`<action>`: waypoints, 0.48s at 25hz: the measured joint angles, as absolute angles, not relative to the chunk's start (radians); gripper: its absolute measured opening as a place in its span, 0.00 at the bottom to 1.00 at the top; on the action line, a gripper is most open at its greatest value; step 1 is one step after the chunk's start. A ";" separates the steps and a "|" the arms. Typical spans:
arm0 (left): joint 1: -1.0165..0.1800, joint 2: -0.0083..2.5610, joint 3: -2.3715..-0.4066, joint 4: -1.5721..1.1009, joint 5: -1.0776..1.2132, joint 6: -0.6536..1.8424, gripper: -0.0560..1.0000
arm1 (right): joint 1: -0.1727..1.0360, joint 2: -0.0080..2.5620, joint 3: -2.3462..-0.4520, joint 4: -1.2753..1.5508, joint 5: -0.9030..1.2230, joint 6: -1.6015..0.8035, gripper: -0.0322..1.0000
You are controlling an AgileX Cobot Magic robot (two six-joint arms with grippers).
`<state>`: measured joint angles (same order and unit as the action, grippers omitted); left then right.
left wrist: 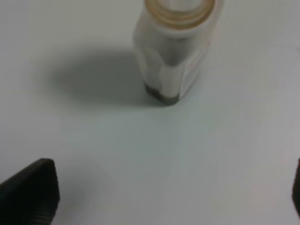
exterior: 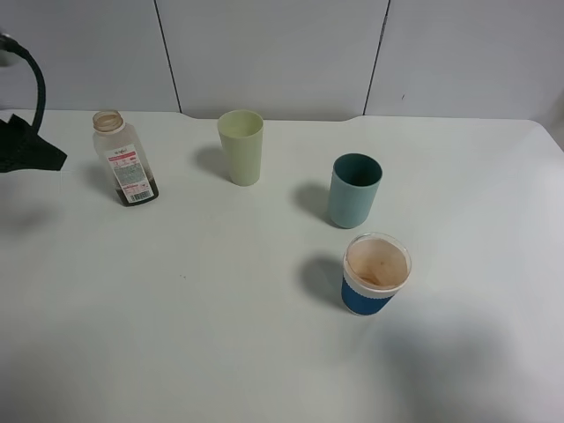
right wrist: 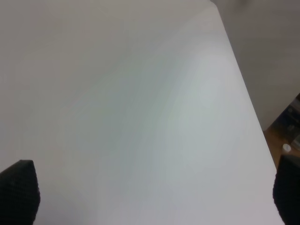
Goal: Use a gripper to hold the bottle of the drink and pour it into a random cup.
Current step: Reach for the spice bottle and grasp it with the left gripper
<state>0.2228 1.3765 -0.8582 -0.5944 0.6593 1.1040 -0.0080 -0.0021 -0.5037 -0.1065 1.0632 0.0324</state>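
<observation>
The work surface is a plain white table (exterior: 176, 335), matt and evenly lit, with soft shadows beside each item. Its far right corner is rounded.

Nearest to the front edge stands a white cup with a blue sleeve (exterior: 376, 273). It is upright and open, and its inside is tinted pale orange. Just behind it, but not touching, stands a teal cup (exterior: 355, 189), also upright.

Farther back and toward the left stands the yellow-green cup (exterior: 241, 146), the tallest of the three, upright and well apart from the others. To its left stands the bottle (exterior: 124, 159) on its base, with no cap. A little dark liquid lies at the bottom, and its white label (exterior: 126, 167) has a pink band. The bottle touches no cup.

At the left edge of the table a black part of the left arm (exterior: 26, 150) shows under a looping black cable (exterior: 35, 79).

In the wrist view the left gripper (left wrist: 161, 199) is released. Its black fingers (left wrist: 30, 194) are spread wide over bare table, and the bottle stands ahead of them, clear of both.

The right gripper (right wrist: 152, 192) is also released and grasps nothing. It hangs over bare table near the table's edge, beyond which a strip of brown floor (right wrist: 276, 136) shows.

Behind the table rises a pale grey wall (exterior: 273, 53) of flat panels divided by thin dark seams.
</observation>
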 joint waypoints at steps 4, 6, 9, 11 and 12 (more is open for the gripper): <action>0.223 1.482 -0.859 -0.689 0.628 1.240 0.98 | -0.008 -0.002 -0.504 -0.107 1.063 0.032 0.99; 0.223 1.528 -0.859 -0.738 0.618 1.313 0.98 | -0.008 -0.002 -0.504 -0.107 1.063 0.032 0.99; 0.223 1.579 -0.859 -0.796 0.609 1.409 0.98 | -0.008 -0.002 -0.504 -0.107 1.063 0.032 0.99; 0.223 1.608 -0.859 -0.816 0.586 1.453 0.98 | -0.008 -0.002 -0.504 -0.107 1.063 0.032 0.99; 0.223 1.621 -0.859 -0.819 0.573 1.465 0.98 | -0.008 -0.002 -0.504 -0.107 1.063 0.032 0.99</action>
